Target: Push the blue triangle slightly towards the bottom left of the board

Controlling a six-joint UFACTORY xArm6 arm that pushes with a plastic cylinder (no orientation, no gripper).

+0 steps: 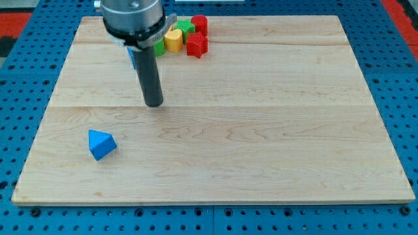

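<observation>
Blue triangle (102,144) already low-left on tabletop (261,130), untouched by my tip (154,103) up-right of it; push pending; no hand to judge.

yellow block (173,40) | green block (186,27) | two red blocks (197,45) | clustered at wooden board (261,143) top

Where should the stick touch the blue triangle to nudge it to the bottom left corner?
My tip can't grip, only push. It is best placed on the blue triangle at its upper-right side, coming from the view's top right, where the tip already stands, apart from the block. Aim at the middle of that side; off-centre contact would probably spin the wedge rather than slide it.
</observation>
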